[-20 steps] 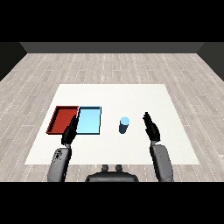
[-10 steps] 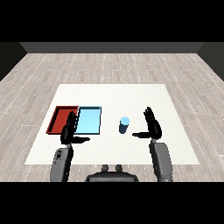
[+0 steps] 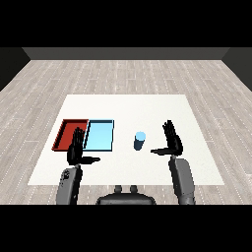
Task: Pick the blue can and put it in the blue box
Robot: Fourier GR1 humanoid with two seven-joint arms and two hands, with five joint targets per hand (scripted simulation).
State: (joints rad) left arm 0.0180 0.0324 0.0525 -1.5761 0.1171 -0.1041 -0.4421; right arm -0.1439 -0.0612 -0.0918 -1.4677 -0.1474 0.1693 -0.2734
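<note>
A blue can [image 3: 140,141] stands upright on the white table [image 3: 128,110], just right of the light blue tray [image 3: 100,135]. My right hand [image 3: 172,140] is raised to the right of the can, a short gap away, with fingers straight and thumb stretched toward the can. It touches nothing. My left hand [image 3: 77,147] hovers open in front of the near edge of the trays, thumb pointing right, holding nothing.
A red tray [image 3: 70,133] lies against the left side of the light blue tray. Both trays hold nothing. The table's near edge runs just behind my forearms, and grey plank floor surrounds the table.
My right hand has stayed almost in place to the right of the can, but has opened, with its thumb spread. The left hand has stayed almost in place. The can has not moved.
</note>
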